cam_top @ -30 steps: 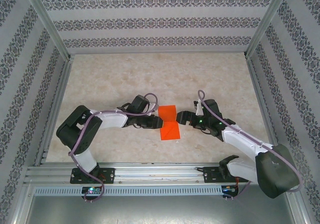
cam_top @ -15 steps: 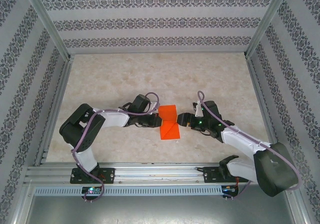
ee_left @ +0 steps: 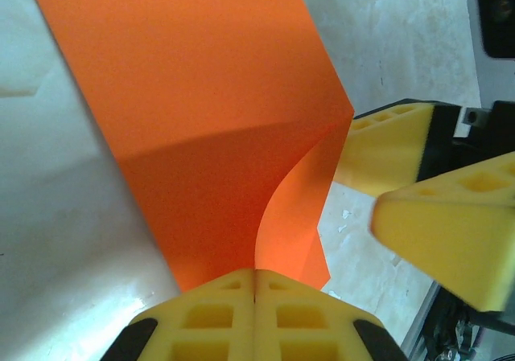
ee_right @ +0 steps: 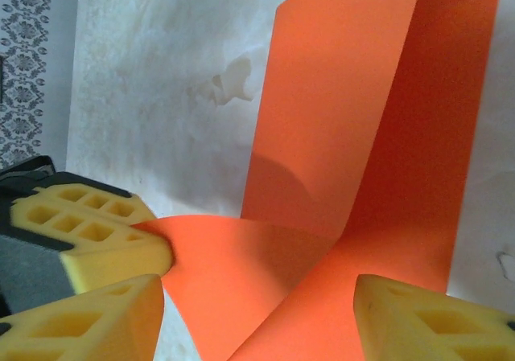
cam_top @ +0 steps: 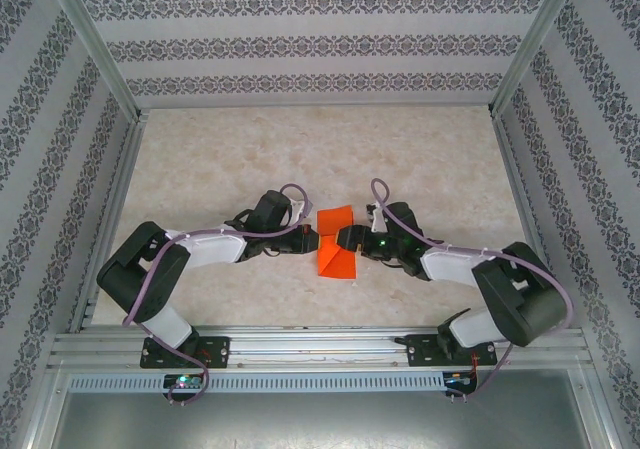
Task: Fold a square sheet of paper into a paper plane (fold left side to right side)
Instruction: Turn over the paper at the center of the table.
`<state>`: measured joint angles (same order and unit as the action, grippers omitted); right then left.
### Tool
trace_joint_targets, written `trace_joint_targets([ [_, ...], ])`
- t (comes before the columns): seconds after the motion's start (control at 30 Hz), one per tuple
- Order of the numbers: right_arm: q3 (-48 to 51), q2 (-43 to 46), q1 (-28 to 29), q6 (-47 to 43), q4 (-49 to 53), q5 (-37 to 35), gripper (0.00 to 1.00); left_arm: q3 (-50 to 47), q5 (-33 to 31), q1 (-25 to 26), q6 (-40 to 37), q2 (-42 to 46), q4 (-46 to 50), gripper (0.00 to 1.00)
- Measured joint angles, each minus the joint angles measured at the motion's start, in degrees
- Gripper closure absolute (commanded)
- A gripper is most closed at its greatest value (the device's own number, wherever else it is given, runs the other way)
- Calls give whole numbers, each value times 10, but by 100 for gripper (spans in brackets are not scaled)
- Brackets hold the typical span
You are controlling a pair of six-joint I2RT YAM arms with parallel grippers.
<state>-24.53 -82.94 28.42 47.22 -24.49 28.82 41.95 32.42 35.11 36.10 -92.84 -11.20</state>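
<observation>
Since the fold goes L side over to R side, what counts in the top view is this: the square sheet of paper (cam_top: 338,261) lies just below frame centre, btwn the two tools, long axis running up-down in the frame. The left gripper (cam_top: 312,239) is at its L edge and the right gripper (cam_top: 346,239) at its R edge, both about equally near. Jaw gaps are too small to read from up here.

Left wrist view: the left gripper (ee_left: 254,276) is at bottom centre, pads pressed together on a lifted edge of the sheet (ee_left: 193,96), which curls up and fans to upper left over the table (ee_left: 402,47). The right gripper (ee_left: 358,192) is at mid right, fingers apart, just beside the sheet's R edge.

Right wrist view: the right gripper (ee_right: 257,325) has its pads in the bottom corners, wide, w/ the sheet (ee_right: 346,120) running up btwn them. The left gripper (ee_right: 153,248) pinches a paper corner at mid left. We judge the pinched flap must travel across toward the R tool. The sheet's near end is cut off at the bottom edge, and we can't tell if paper touches the R pads.
</observation>
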Motion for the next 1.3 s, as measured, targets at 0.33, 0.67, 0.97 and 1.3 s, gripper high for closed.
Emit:
trace_joint_targets([
  [0.33, -26, -75, 19, 23, -62, 2, 64, 0, -5, 0, 0, 0, 0, 93],
  [0.67, -32, -94, 21, 35, -86, 8, 96, 0, -31, 0, 0, 4, 6, 73],
  [0.97, -32, -47, -1, 27, -84, 17, 100, -3, -66, -16, -1, 98, 30, 52],
  [1.3, -48, 114, -57, -14, -82, 44, 100, -26, -98, -73, 3, 305, 40, 0],
])
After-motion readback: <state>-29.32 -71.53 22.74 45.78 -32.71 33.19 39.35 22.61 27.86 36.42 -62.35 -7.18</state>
